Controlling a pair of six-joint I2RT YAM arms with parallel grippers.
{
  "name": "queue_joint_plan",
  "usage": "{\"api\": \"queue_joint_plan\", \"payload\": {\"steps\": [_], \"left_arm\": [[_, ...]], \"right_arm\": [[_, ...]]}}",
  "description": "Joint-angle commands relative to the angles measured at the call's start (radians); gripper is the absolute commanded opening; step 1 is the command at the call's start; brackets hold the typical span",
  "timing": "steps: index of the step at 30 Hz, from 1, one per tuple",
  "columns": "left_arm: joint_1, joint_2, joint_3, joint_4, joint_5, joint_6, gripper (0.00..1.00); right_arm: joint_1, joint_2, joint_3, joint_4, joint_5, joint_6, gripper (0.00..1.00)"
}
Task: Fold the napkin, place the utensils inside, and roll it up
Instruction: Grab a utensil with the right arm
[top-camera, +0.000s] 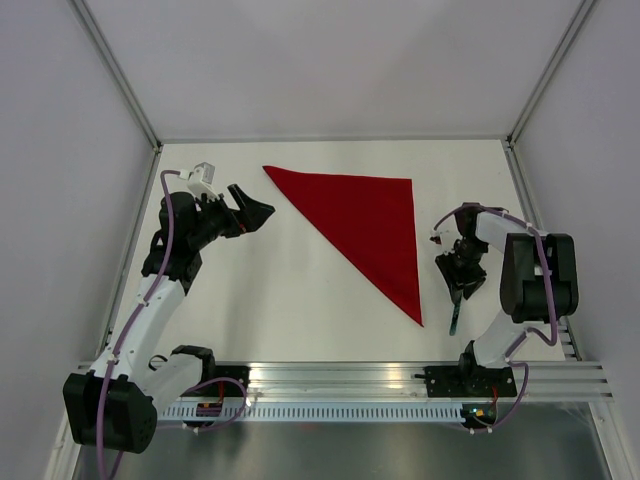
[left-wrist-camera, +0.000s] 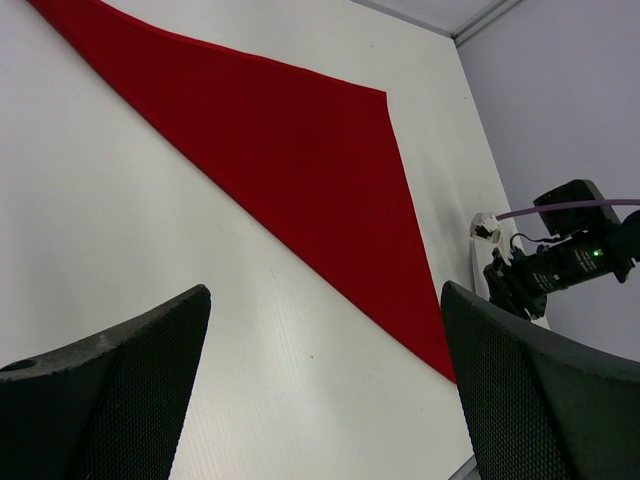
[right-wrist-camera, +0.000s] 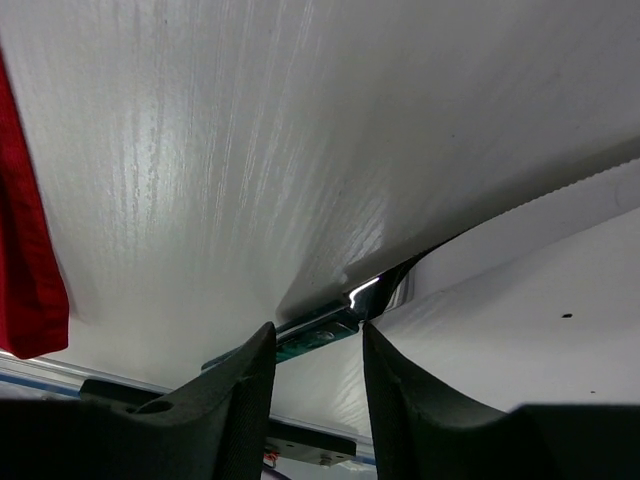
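Left gripper (top-camera: 252, 204): jaws spread wide, holding nothing, above the white table (top-camera: 270, 300) left of the napkin.
Napkin (top-camera: 372, 225): red, folded to a triangle, flat at table centre, one point toward the near edge.
Right gripper (top-camera: 460, 282): down at the knife (top-camera: 454, 318), just right of that point; fingers partly apart around it, grip not discernible.

place: robotics lab test cell | surface: white tabletop (top-camera: 250, 300) | surround: plain pale panels (top-camera: 330, 60) on aluminium posts (top-camera: 118, 75) | near edge: slotted aluminium rail (top-camera: 350, 378) carrying cabled left arm (top-camera: 160, 290) and right arm (top-camera: 535, 275)
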Motion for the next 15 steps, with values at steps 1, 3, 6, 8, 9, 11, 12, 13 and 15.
{"api": "queue_joint_plan", "payload": {"steps": [1, 3, 6, 8, 9, 11, 12, 13, 15], "left_arm": [[0.000, -0.001, 0.007, 0.056, 0.020, -0.033, 1.00], [0.000, 0.002, 0.009, 0.059, 0.021, -0.033, 1.00], [0.000, -0.001, 0.009, 0.056, 0.017, -0.030, 1.00], [0.000, -0.004, 0.009, 0.056, 0.012, -0.027, 1.00], [0.002, -0.004, 0.009, 0.054, 0.012, -0.027, 1.00], [0.002, -0.004, 0.009, 0.056, 0.012, -0.028, 1.00], [0.000, -0.004, 0.009, 0.054, 0.012, -0.027, 1.00], [0.002, -0.004, 0.009, 0.054, 0.012, -0.028, 1.00], [0.002, -0.004, 0.009, 0.054, 0.014, -0.028, 1.00]], "right_arm": [[0.019, 0.052, -0.002, -0.051, 0.128, 0.052, 0.45], [0.030, 0.064, 0.010, -0.045, 0.133, 0.067, 0.41], [0.032, 0.079, 0.033, -0.036, 0.136, 0.087, 0.36], [0.061, 0.090, 0.051, -0.022, 0.142, 0.096, 0.35], [0.064, 0.093, 0.056, -0.013, 0.147, 0.107, 0.32], [0.064, 0.099, 0.073, 0.013, 0.154, 0.115, 0.29], [0.063, 0.102, 0.082, 0.023, 0.157, 0.125, 0.23], [0.064, 0.101, 0.087, 0.044, 0.157, 0.127, 0.20], [0.064, 0.102, 0.096, 0.067, 0.159, 0.130, 0.17]]}}
